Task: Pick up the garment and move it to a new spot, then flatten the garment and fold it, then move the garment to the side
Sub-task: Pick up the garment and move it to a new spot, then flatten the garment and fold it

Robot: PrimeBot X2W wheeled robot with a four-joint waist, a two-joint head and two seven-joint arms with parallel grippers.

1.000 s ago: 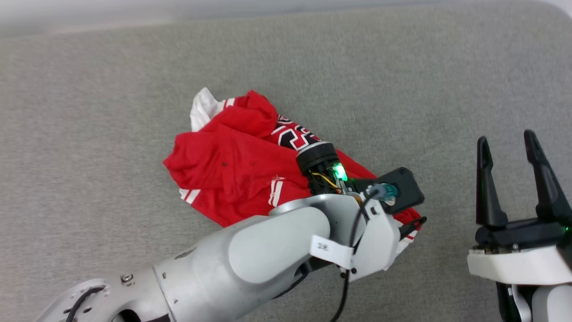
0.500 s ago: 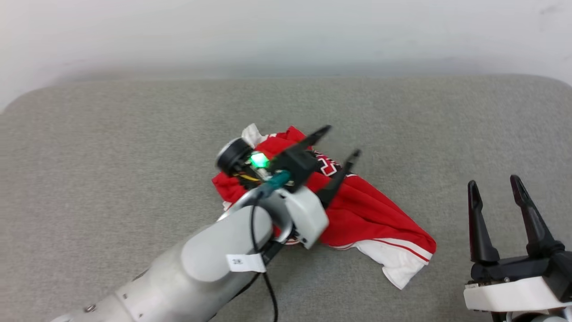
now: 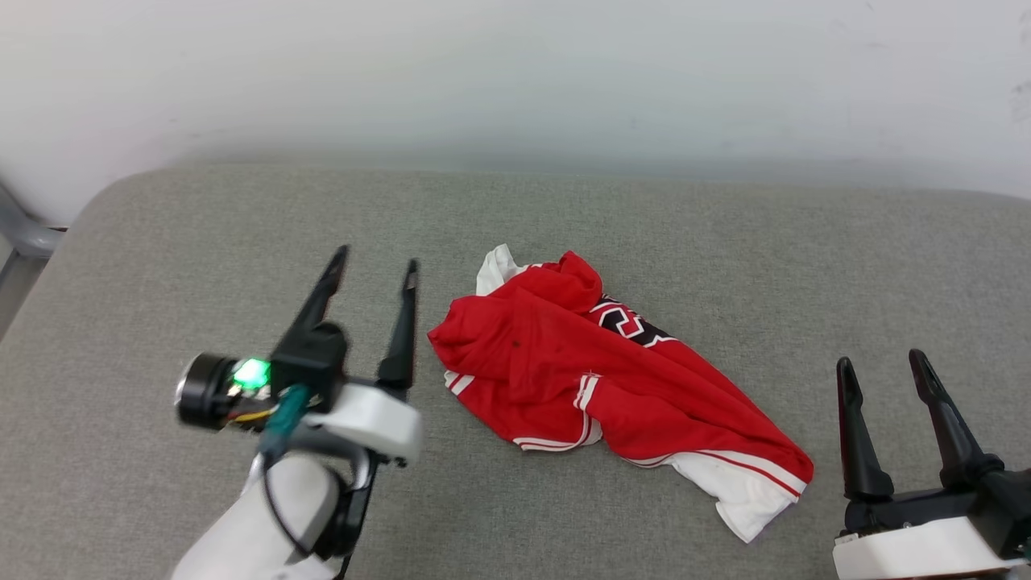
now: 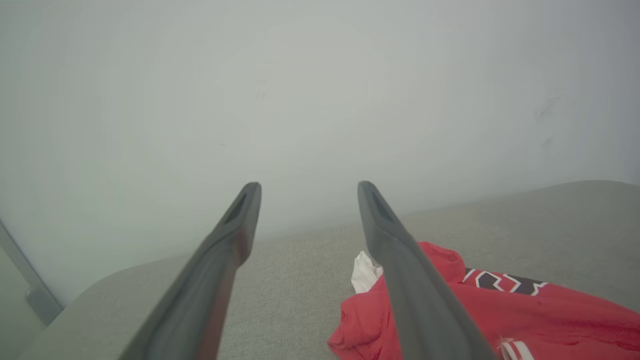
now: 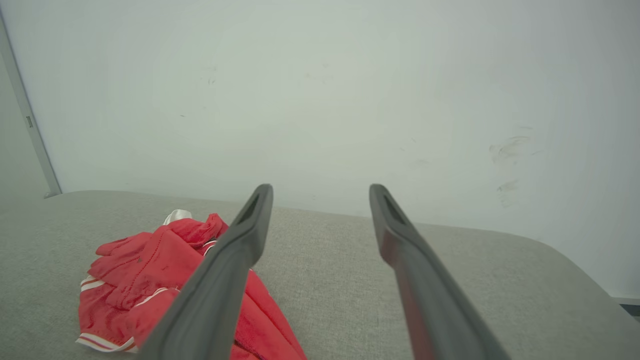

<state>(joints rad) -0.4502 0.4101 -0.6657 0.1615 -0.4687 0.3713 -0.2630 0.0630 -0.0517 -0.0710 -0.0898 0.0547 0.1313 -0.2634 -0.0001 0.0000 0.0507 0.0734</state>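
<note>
While the garment (image 3: 556, 362) lies bunched on the grey pad (image 3: 725, 242), my left gripper (image 3: 378, 256) and right gripper (image 3: 879, 358) are wide, empty.

Crumpled garment (image 3: 556, 362), lying loose, grey cushion (image 3: 749, 250)

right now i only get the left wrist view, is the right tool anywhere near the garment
Observer: No. In the head view the right tool is open, holds nothing and stands apart from the garment.
Operator: how does the far end of it lie
Observer: Crumpled on the grey cushion, with a white sleeve trailing toward the right tool.
Operator: is my left tool touching it
Observer: No. The head view shows bare cushion between the open left tool and the garment's edge.
</note>
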